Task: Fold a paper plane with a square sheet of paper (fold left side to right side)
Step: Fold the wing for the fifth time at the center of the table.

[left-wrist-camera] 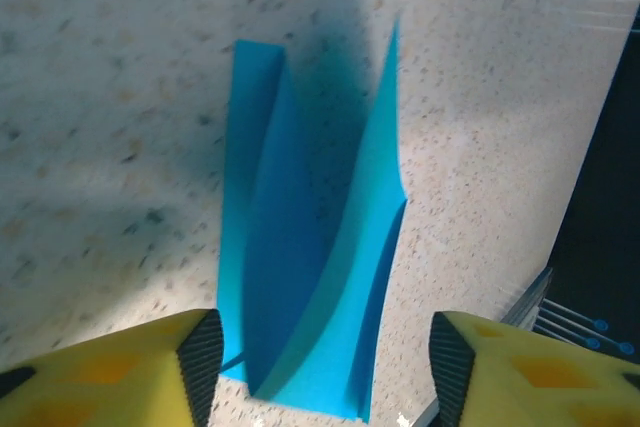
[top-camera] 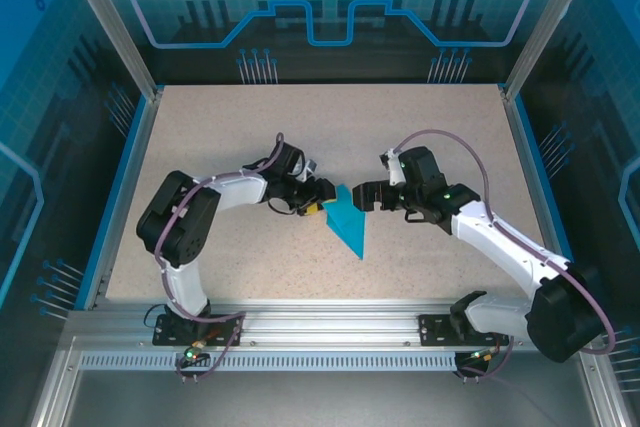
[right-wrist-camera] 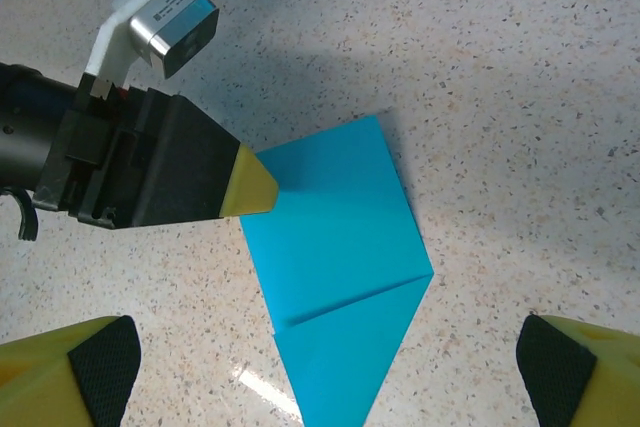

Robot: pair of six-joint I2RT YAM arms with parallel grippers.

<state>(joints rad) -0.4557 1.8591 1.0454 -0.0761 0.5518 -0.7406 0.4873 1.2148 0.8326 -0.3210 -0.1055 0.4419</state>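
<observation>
paper plane: part-folded, mid-table, between both grippers, point toward the near edge, side flaps lifted | left gripper: at the paper's left edge, fingers apart, straddling the raised folds, one yellow tip at the edge | right gripper: just right of the paper, fingers spread wide above it

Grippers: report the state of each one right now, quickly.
Left gripper: open, fingers straddling the paper plane, not clamped on it.
Right gripper: wide open, holding nothing.
</observation>
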